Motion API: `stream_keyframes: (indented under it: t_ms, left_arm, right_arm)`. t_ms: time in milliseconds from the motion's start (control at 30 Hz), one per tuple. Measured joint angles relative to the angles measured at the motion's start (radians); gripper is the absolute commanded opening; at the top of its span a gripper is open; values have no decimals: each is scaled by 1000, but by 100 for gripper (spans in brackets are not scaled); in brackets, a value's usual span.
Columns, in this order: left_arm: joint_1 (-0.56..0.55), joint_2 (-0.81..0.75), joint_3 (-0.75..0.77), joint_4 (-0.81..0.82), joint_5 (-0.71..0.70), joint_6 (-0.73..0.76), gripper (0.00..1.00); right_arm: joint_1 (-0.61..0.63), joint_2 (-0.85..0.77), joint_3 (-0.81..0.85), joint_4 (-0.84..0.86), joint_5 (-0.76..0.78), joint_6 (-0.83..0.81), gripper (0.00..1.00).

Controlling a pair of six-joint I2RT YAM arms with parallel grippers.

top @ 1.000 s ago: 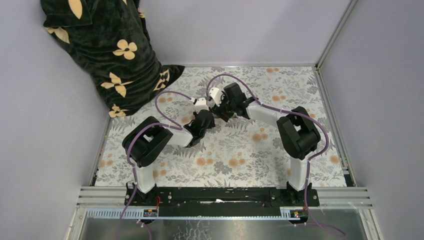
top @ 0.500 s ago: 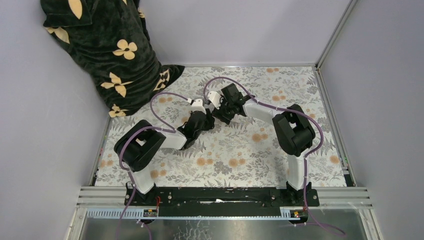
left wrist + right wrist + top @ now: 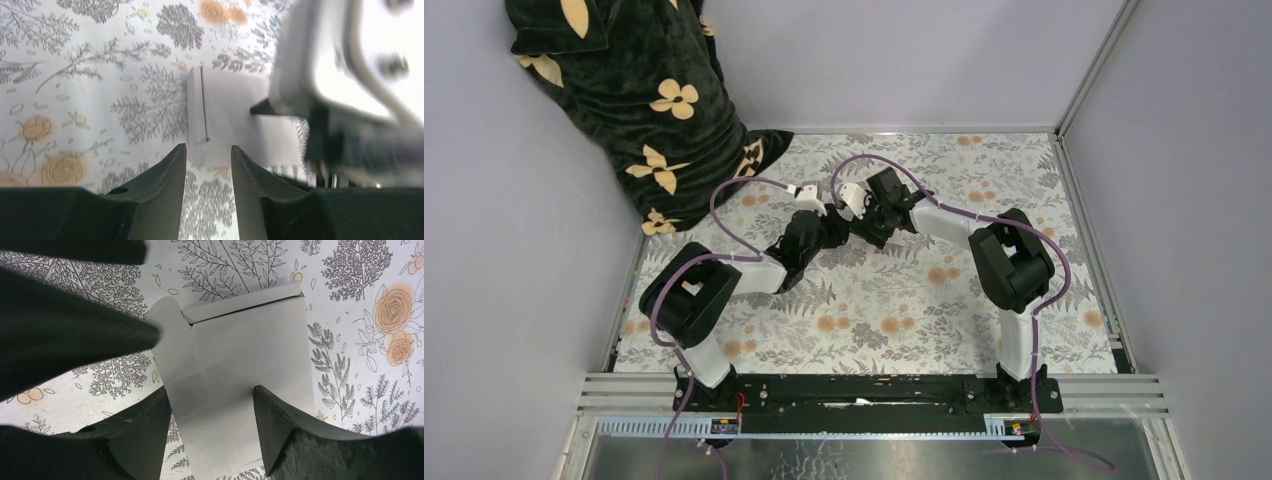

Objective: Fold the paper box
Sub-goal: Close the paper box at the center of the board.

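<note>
At the left of the table, look at the left claw [image 3: 208, 148]: half open, holding nothing. Has risen a bit higher above the table than a second ago. Just past its tips, see the paper box [image 3: 227, 112], white, lying on the flowery cloth [image 3: 75, 75], near edge in the gap between the two fingers but not pinched. To the right of those fingers, only a gray blur of the other arm [image 3: 350, 75]. Probably done with one flap and lining up for a new side.

Then over to the right claw [image 3: 210, 389]: spread wide, right above the box, holding nothing. Hard to tell if pressing down or only close. Has hardly moved in the last half second. Ahead and to the left of its tips, spot a round tab [image 3: 169, 335] sticking out flat, not tucked in yet. Farther past the tips, a folded edge along the far side. So: partly shaped, more folding left to do, that tab likely next.
</note>
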Motion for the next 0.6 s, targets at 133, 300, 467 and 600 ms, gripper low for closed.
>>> stream_keyframes:
  t_ms: [133,300,467,600]
  left_arm:
    - [59,50,45,23,35,-47,43]
    - [166,92,47,27,66,-143,42]
    - [207,200,159,0,131,-187,42]
    - [208,257,258,-4,215,-210,42]
  right_arm:
    - [-2,-6,-23,23,3,8,65]
    - [-2,-32,-60,38,0,0,65]
    - [-2,-62,-96,39,-15,-1,62]
    - [-2,-97,-137,40,-35,1,61]
